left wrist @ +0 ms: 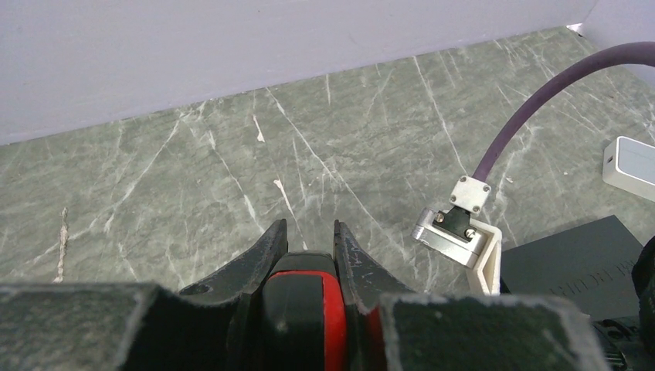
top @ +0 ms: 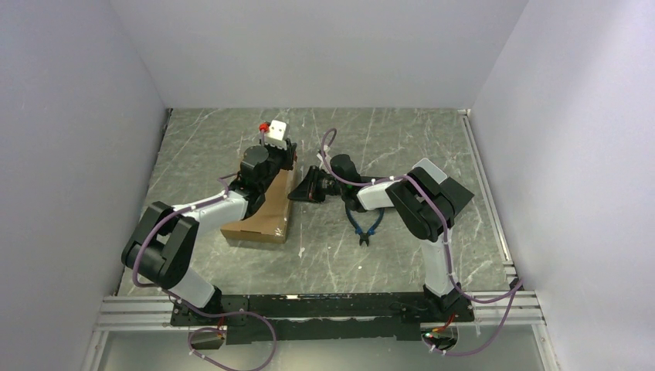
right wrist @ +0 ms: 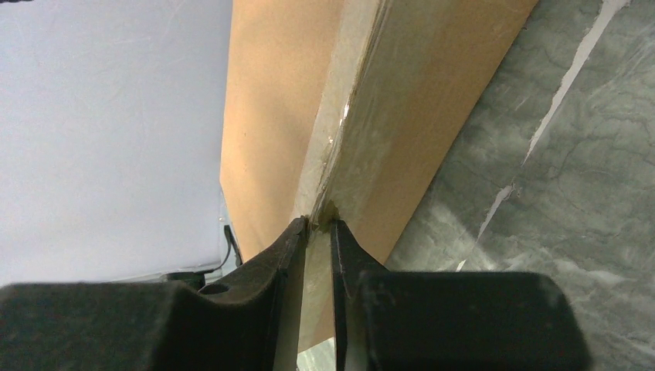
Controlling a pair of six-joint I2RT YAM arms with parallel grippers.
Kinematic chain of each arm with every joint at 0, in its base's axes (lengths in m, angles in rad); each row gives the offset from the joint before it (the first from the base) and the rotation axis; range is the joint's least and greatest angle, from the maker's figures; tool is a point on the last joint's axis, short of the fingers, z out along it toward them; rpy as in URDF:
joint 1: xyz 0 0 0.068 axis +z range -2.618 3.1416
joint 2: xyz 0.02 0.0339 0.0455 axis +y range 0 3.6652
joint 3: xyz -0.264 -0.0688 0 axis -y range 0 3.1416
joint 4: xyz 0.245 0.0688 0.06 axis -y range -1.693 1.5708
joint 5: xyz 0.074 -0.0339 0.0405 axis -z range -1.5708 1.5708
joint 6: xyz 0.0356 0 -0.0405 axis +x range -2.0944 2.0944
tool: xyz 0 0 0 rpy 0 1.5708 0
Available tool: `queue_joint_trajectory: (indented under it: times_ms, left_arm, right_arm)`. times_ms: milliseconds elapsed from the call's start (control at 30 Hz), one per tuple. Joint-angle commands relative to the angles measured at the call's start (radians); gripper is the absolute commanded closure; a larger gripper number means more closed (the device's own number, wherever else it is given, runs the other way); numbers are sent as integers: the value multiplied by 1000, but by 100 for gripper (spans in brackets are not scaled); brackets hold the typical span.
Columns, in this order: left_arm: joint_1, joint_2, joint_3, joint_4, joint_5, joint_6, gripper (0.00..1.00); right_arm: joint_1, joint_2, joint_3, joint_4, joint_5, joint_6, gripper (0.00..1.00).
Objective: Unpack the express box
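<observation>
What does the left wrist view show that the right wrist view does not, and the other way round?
Only left wrist: the left end effector shut on a red and black object, a white case, a purple cable. Only right wrist: the right end effector pinching the express box at its taped edge. Both: the marble table and the pale wall.

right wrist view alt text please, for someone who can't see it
The right gripper pinches the taped edge of the brown express box, its two black jaws nearly together. Grey marbled table shows to the right, a pale wall to the left.
</observation>
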Motion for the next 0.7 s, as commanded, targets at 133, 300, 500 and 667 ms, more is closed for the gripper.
queue_joint_trajectory:
  times_ms: [133, 300, 500, 667]
  left_arm:
    - [4, 6, 33, 59, -26, -3, 100]
    - [4, 14, 32, 63, -24, -5, 100]
    - [4, 17, 21, 63, -33, 0, 100]
    - [4, 11, 22, 56, -40, 15, 100]
  right_arm:
    - [8, 6, -5, -5, 10, -26, 82]
    - [8, 8, -7, -2, 9, -25, 82]
    - [8, 6, -9, 1, 10, -24, 83]
    - [7, 6, -12, 5, 9, -21, 83]
